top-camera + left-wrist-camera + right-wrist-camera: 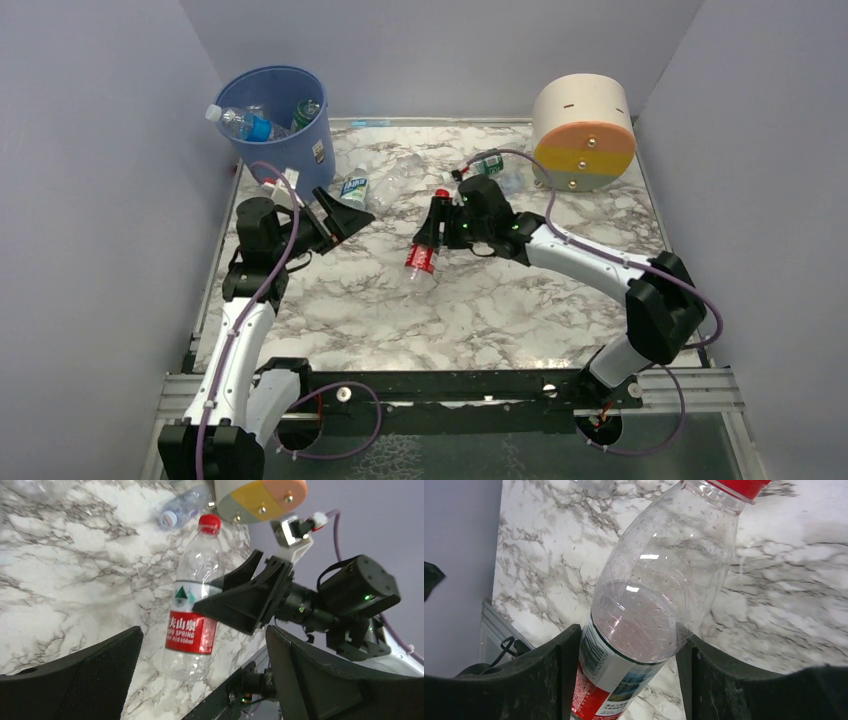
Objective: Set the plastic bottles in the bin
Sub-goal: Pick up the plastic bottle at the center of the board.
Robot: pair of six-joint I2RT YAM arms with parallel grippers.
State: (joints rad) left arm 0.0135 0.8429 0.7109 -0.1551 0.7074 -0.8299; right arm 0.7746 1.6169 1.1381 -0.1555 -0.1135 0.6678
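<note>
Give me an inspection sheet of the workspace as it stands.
Surface: marble-pattern tabletop, bottles scattered over its far half.
Job's things: blue bin upright at far left, with a blue-label bottle and a green-label one inside; red-label bottle held up over mid-table; green-label bottle beside the bin; second green-label bottle by the drum.
Clutter: cream, orange and yellow drum at far right.
Hands: left hand open, empty; right hand closed on the red-label bottle.
Cables: purple cable along each arm.
Surroundings: plain walls on three sides.
</note>
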